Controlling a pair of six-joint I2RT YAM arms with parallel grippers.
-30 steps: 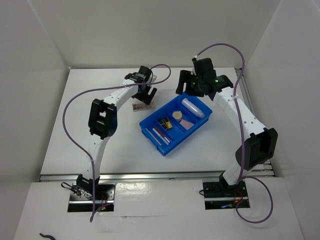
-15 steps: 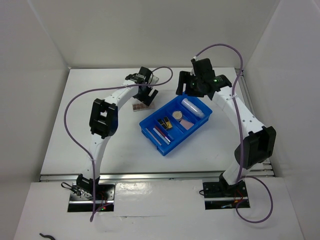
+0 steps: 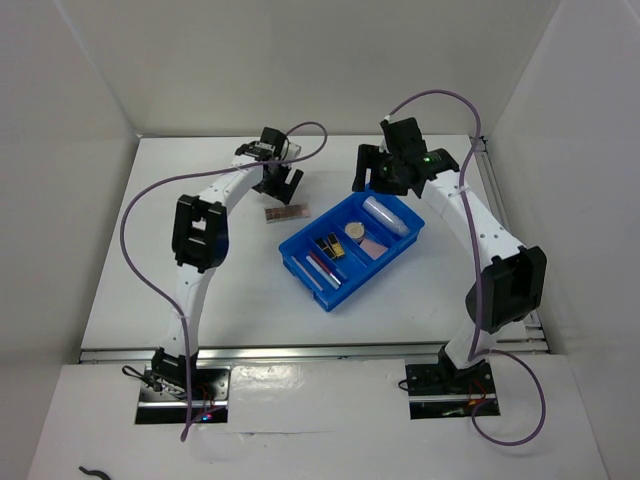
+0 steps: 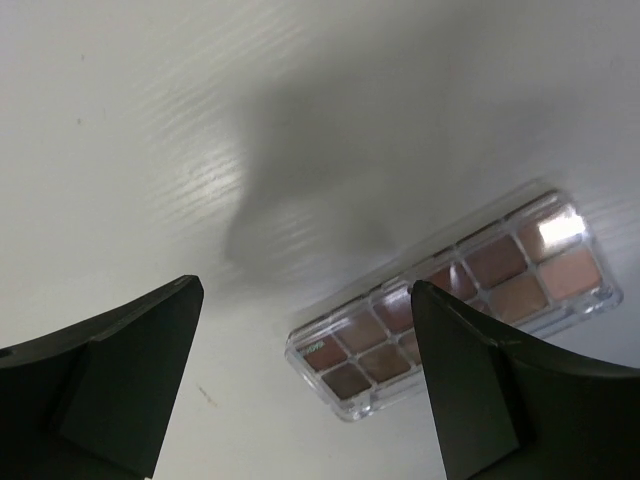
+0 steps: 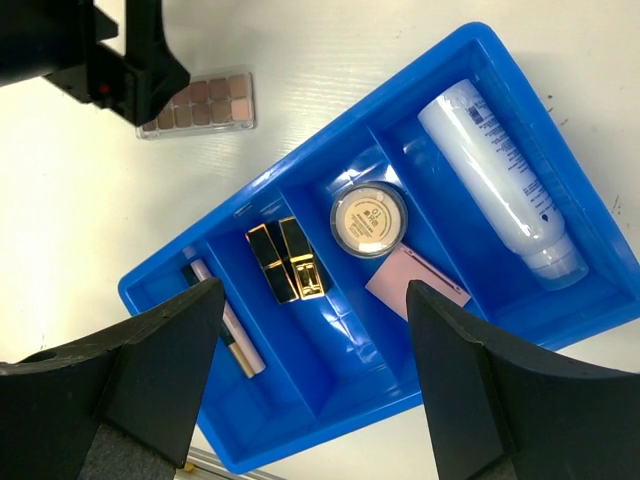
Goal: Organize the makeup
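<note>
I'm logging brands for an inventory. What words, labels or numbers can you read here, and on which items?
No text here reads clearly.
Round beige compact: dark print at the lid's centre, too small to read.
White tube: grey lines of print along its side, blurred.
Eyeshadow palette: a small mark near one corner of the clear lid, illegible.
Black-gold cases: no lettering visible.

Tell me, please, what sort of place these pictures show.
Most likely a robot lab test cell, not a home: plain white walls box in a white table, a left arm and a right arm are bolted at its near edge, and the blue bin of makeup looks staged.
</note>
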